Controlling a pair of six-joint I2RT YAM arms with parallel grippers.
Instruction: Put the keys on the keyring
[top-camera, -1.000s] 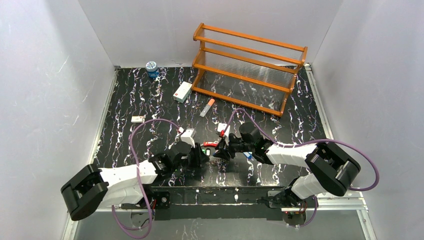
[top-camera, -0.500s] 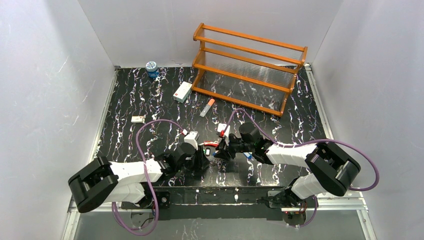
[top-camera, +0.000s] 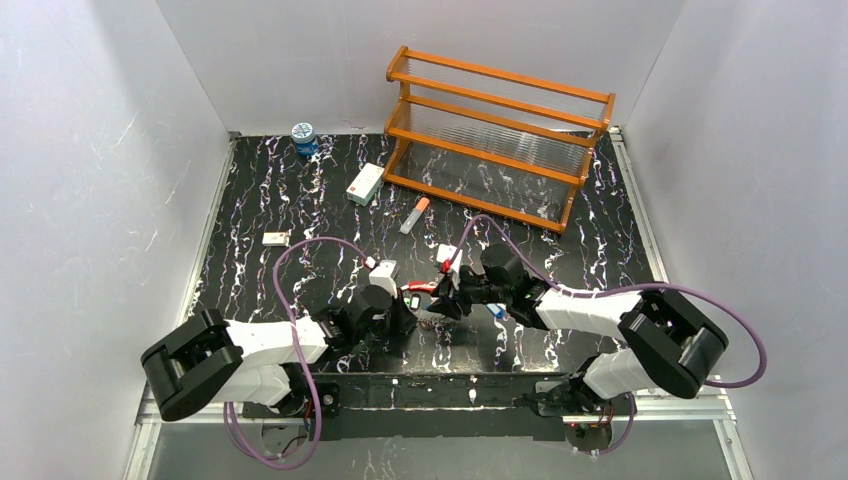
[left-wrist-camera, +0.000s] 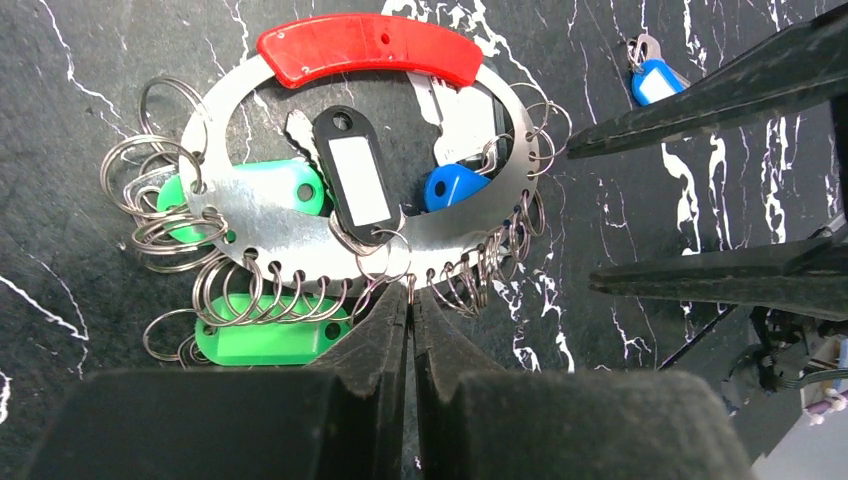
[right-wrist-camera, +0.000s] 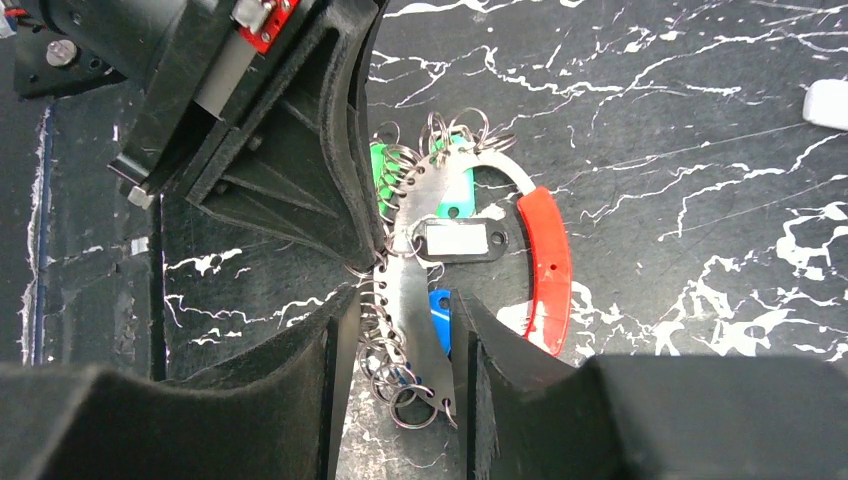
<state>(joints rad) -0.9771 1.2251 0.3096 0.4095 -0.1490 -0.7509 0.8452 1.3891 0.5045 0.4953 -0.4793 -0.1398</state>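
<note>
Left gripper (left-wrist-camera: 410, 300): clenched, tips meeting at the near rim of the keyring (left-wrist-camera: 300, 235), among its small split rings. Cannot tell if 1 ring is pinched.

Keyring: flat on the table (left-wrist-camera: 100, 60) between both arms, red segment on the far side.

Keys: 2 green (left-wrist-camera: 265, 340) and 1 blue (left-wrist-camera: 450, 187) lie on or against the ring. Judged attached, not confirmable.

Right gripper (right-wrist-camera: 400, 300): released, fingers open above and beside the ring's right end.

Loose blue key (left-wrist-camera: 655, 82): on the table, apart from the ring. At least 1 key remains, so the task is judged partly done.
</note>
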